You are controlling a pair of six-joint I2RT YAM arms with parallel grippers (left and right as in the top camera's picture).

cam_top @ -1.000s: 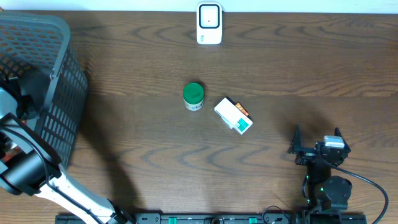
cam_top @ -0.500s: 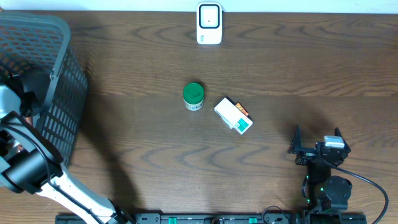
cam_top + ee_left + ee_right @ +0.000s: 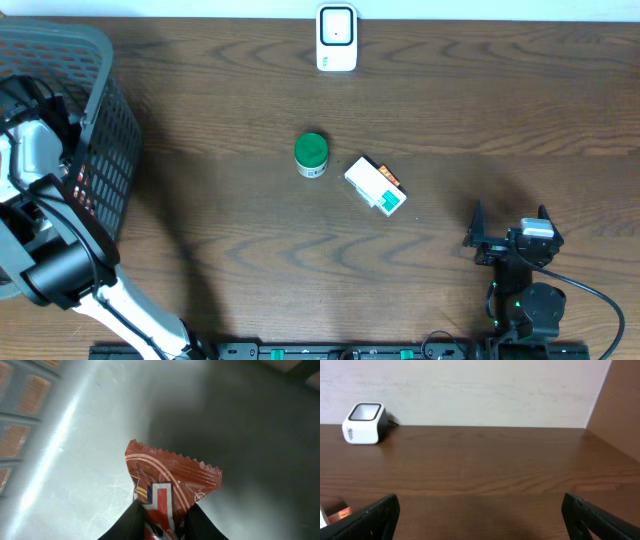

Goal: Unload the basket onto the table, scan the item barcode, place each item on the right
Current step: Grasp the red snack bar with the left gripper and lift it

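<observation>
Pick-up step: in the basket [image 3: 105, 130], the left claw [image 3: 165, 511] pinches a red packet [image 3: 172, 477]. Next: lift it out and face its barcode to the scanner [image 3: 337, 38]. The right claw [image 3: 480, 512] gapes, empty.

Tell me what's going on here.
The left gripper is down inside the grey mesh basket, shut on a red snack packet with a zigzag edge. The right gripper rests open near the front edge of the table, holding nothing. A green-lidded jar and a white box lie mid-table; the white barcode scanner stands at the far edge.
</observation>
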